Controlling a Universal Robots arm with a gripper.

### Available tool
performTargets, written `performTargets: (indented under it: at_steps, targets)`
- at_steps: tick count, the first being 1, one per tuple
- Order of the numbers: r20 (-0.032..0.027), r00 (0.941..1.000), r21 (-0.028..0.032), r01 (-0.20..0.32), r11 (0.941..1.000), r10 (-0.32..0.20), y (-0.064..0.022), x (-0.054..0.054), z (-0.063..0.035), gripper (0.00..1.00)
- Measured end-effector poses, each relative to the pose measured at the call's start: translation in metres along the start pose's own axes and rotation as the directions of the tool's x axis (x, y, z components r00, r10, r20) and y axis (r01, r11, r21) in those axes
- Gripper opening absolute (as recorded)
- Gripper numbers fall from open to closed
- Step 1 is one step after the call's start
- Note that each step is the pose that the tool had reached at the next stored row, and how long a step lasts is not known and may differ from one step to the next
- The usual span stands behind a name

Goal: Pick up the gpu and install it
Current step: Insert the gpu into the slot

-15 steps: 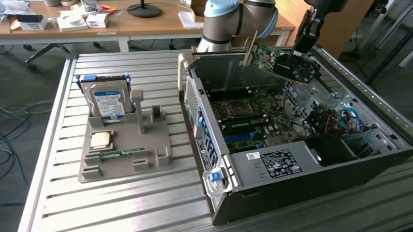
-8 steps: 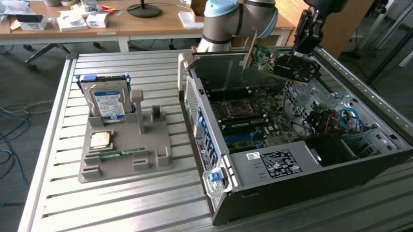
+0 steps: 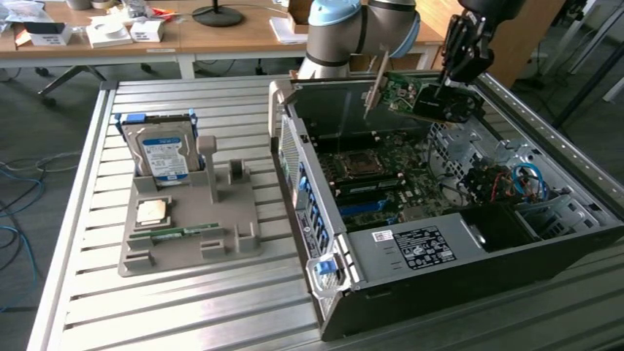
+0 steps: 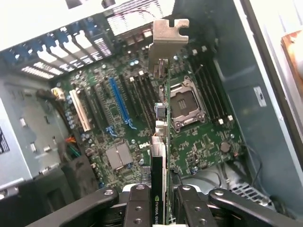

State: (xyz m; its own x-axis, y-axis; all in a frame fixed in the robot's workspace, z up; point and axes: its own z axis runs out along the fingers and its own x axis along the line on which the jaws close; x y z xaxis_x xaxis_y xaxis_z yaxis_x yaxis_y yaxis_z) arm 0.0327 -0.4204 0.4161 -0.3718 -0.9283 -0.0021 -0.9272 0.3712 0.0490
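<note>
worktop (image 3: 195, 307): grey holder (image 3: 234, 219) carrying drive (image 3: 164, 155), chip (image 3: 154, 212), memory stick (image 3: 175, 232) | open case (image 3: 292, 146): motherboard (image 3: 390, 183) inside | gpu (image 3: 402, 91) aloft over case's far end, clear of motherboard | claw (image 3: 454, 82) clamped on gpu

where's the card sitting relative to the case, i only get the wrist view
Observer: The gripper holds the graphics card up in the air, above the rim of the open computer case, over the end that lies farthest back in the exterior view.
Operator: ok and what's left on the parts tray
Observer: On the grey tray a hard drive stands upright, while a processor chip lies flat and a memory stick stands on its long edge.
</note>
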Motion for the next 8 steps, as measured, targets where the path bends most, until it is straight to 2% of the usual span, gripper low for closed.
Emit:
performTargets:
  at_steps: [5, 8]
  targets:
    - [-0.0042, 0.9962, -0.0004, 0.086, 0.9963, -0.086, 0.0000, 0.0000, 0.0005, 0.26]
    - [-0.0050, 0.9948, -0.0005, 0.101, 0.9949, -0.101, 0.0000, 0.0000, 0.0004, 0.26]
